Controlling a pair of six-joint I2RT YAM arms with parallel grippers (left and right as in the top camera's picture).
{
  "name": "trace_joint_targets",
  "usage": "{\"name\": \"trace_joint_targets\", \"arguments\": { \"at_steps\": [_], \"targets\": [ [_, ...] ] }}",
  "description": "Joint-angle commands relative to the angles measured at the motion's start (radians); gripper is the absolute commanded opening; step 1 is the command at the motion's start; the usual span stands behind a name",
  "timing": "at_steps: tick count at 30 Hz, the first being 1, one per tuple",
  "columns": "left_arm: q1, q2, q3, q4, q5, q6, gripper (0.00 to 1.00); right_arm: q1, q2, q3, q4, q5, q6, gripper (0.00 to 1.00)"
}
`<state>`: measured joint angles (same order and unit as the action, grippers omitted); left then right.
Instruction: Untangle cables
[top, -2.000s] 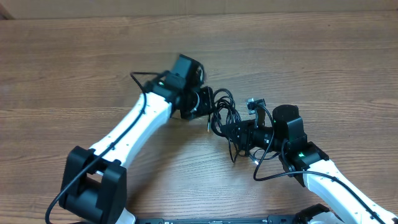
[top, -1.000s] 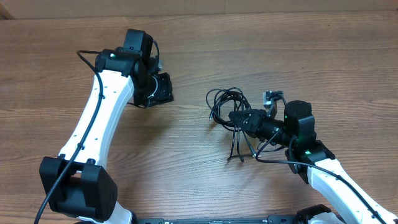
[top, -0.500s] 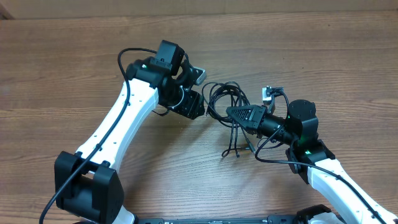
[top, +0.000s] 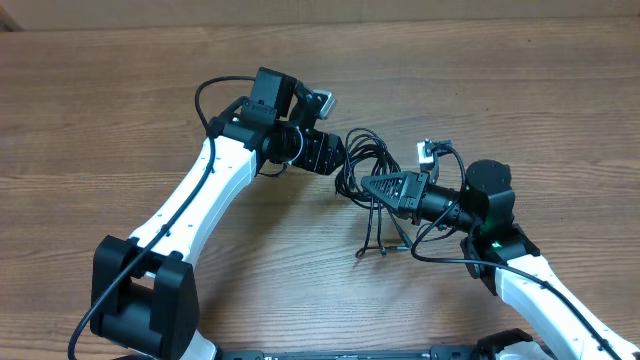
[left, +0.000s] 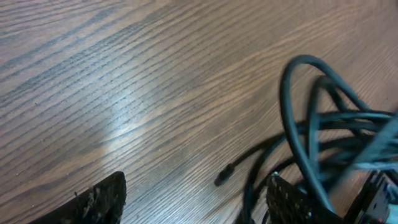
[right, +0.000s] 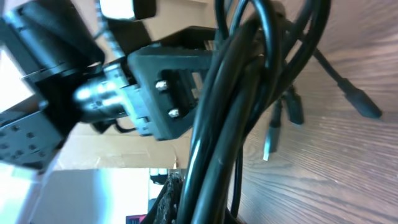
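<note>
The right tool (top: 374, 186) pinches the cable bundle (top: 364, 150) near the middle of the bench (top: 520, 90), and the spread left tool (top: 333, 155) stands just at its left side (the free side, nearer this arm).

Blk cables (right: 230, 106), brown wood-grain table (top: 500, 80), white arms (top: 195, 205) w/ blk joints.

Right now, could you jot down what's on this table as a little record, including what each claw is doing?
Surface: wooden table
Cables: thin black cords, looped together in one tangle
Plug ends: several trail out of the tangle toward the near edge
Right gripper: shut on the tangle
Left gripper: open, fingers spread wide, right beside the tangle's left side, gripping nothing
</note>
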<state>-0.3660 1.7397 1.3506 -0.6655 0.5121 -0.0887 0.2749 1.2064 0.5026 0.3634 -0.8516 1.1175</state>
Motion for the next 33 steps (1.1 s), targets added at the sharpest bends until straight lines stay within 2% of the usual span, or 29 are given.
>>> {"name": "trace_joint_targets", "arguments": {
  "at_steps": [1,4,7,8,12,15,19,25,33],
  "targets": [
    [0.022,-0.001,-0.006,-0.016,0.010,-0.074,0.73,0.002,-0.010,0.010,0.078,-0.021,0.027,0.04],
    [0.089,-0.003,-0.001,-0.062,0.040,-0.146,0.77,0.002,-0.010,0.010,0.087,0.040,0.109,0.04],
    [0.188,-0.003,0.001,-0.079,0.204,-0.191,0.84,0.002,-0.010,0.010,0.087,0.093,0.201,0.04],
    [0.237,-0.003,0.001,-0.084,0.330,-0.188,0.89,0.002,-0.010,0.010,0.087,0.113,0.241,0.04],
    [0.313,-0.003,0.001,-0.118,0.513,-0.090,0.99,0.002,-0.010,0.010,0.089,0.156,0.298,0.04],
    [0.312,-0.003,0.000,-0.171,0.509,-0.001,1.00,0.002,-0.010,0.010,0.090,0.150,0.326,0.04],
    [0.277,-0.002,-0.001,-0.221,0.510,0.057,1.00,0.002,-0.010,0.010,0.140,0.125,0.346,0.04],
    [0.221,0.000,-0.002,-0.218,0.509,0.103,1.00,0.002,-0.010,0.010,0.249,0.121,0.353,0.04],
    [0.169,0.001,-0.002,-0.140,0.508,0.105,1.00,0.006,-0.010,0.010,0.269,0.034,0.356,0.04]
  ]
}}
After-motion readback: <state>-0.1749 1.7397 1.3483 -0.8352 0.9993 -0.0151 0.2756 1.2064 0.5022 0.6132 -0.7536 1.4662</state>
